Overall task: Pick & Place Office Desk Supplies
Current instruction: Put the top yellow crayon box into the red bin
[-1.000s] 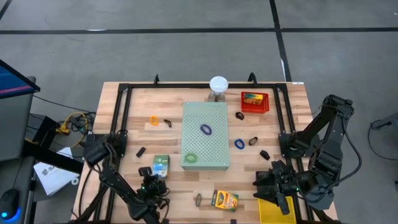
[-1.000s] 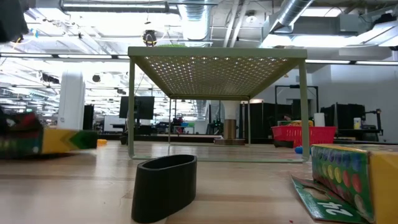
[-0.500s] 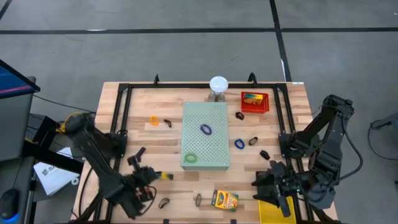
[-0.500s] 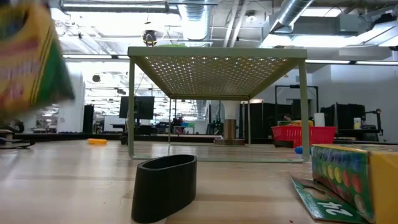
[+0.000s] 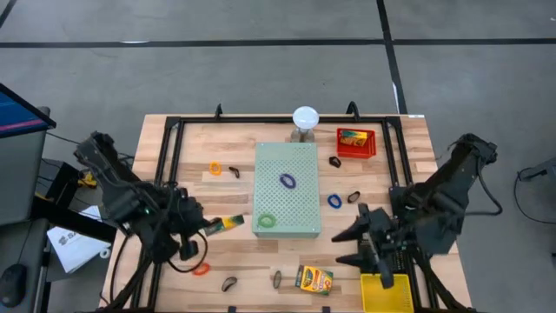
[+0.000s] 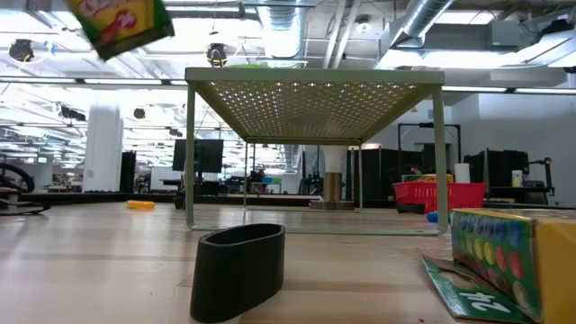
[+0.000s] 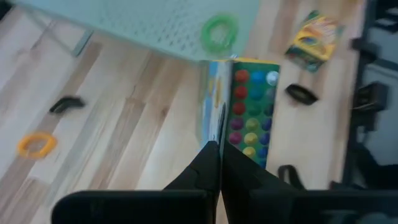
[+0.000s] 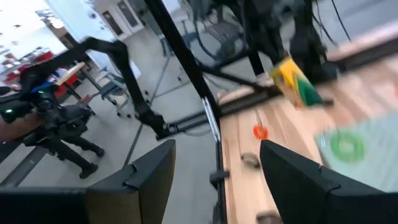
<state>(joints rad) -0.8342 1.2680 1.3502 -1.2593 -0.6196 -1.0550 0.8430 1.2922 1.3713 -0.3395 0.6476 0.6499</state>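
Observation:
My left gripper (image 5: 205,229) hangs above the table's near left part, shut on a yellow-green printed box (image 5: 224,223). The low view shows this box (image 6: 121,20) high in the air. My right gripper (image 5: 349,241) stands open over the near right part, holding nothing. A second printed box (image 5: 314,280) lies flat near the front edge. An orange band (image 5: 201,268) and two black clips (image 5: 229,283) (image 5: 276,278) lie on the wood. A purple band (image 5: 287,180) and a green band (image 5: 267,221) rest on the pale-green board (image 5: 300,165). My left gripper pinches a thin edge of the box (image 7: 219,127) at the box's near end, between its two shut fingers. The fingers slant down from the table's left side. The box is lifted clear of the table and sticks out past the fingertips, turned on edge with its dotted face (image 7: 252,118) to one side.
A red bin (image 5: 356,142) and a white dome (image 5: 305,117) stand at the back. A blue band (image 5: 334,201), black clips (image 5: 353,196) (image 5: 370,216) and an orange band (image 5: 215,168) lie around the board. A yellow object (image 5: 382,293) sits at the near right corner.
My left gripper has risen high off the table with the box and drawn back toward the left and far side. The box has been lifted clear and turned on edge. My right gripper has swung toward the table's left, nearer the board, and has rolled.

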